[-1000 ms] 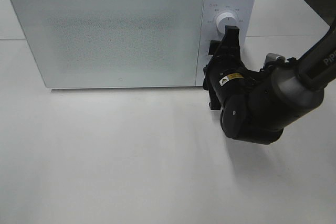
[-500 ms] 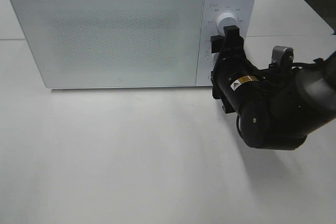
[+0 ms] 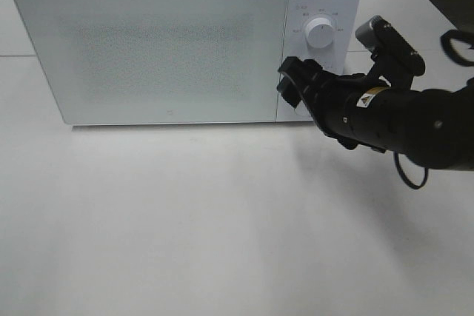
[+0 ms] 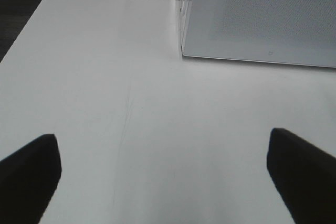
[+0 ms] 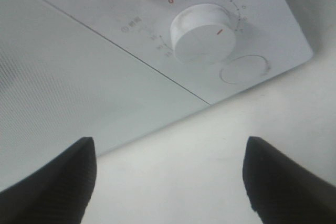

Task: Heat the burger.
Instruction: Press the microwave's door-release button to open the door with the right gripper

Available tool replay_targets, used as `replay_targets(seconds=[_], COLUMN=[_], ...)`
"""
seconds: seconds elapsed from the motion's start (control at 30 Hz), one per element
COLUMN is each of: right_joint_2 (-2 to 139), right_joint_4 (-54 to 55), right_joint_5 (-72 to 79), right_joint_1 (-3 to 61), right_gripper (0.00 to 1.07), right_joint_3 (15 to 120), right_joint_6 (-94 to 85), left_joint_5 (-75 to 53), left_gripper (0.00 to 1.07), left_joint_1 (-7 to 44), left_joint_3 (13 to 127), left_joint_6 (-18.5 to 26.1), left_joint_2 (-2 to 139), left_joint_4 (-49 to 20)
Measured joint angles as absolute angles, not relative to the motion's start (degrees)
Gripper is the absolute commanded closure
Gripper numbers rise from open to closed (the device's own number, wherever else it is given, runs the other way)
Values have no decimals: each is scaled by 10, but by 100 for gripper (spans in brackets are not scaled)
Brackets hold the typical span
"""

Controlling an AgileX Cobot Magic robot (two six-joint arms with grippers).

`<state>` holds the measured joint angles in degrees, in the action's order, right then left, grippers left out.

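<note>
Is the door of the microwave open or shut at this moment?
Shut. The microwave door lies flush with the control panel, and only a thin seam runs between them.

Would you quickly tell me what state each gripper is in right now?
Left gripper: open, holding nothing.
Right gripper: open, holding nothing.

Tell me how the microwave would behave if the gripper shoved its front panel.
The microwave is a broad, flat-based box sitting on the table, so it would probably slide back rather than tip. It looks bulky and rigid, likely heavy enough to resist a light push. Its smooth white front may let the right gripper slip sideways.
</note>
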<state>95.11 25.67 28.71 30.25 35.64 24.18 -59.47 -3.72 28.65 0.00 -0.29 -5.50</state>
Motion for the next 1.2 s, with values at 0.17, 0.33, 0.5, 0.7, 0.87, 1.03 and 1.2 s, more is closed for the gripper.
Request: replay_targets(seconds=[0.17,0.33,0.5,0.7,0.87,1.03,1.2], right_joint_2=[922,904,875,797,726,690,659], right_joint_4=[253,190,104,65,61,54,47], right_joint_5=[144,-35,-173,-292,-359,-394,-445], right_joint_1=[274,254,253,252,252,252,252], right_gripper=[34,34,34,34,34,34,34], right_joint_3=[379,425,469,497,497,497,497], right_joint_6=[98,19,16,17,17,17,17], left_joint_5=[-595,-595,-595,-595,-595,-595,-595], left_gripper=[7,7,7,7,7,7,7], left_joint_1=[-37,-37,-37,-37,-37,-37,-37], left_joint_3=[286,286,286,286,286,286,286], left_joint_6=[0,0,0,0,0,0,0], left_joint_2=[-3,-3,-3,-3,-3,-3,-3], left_joint_4=[-55,-55,-55,-55,-55,-55,-55])
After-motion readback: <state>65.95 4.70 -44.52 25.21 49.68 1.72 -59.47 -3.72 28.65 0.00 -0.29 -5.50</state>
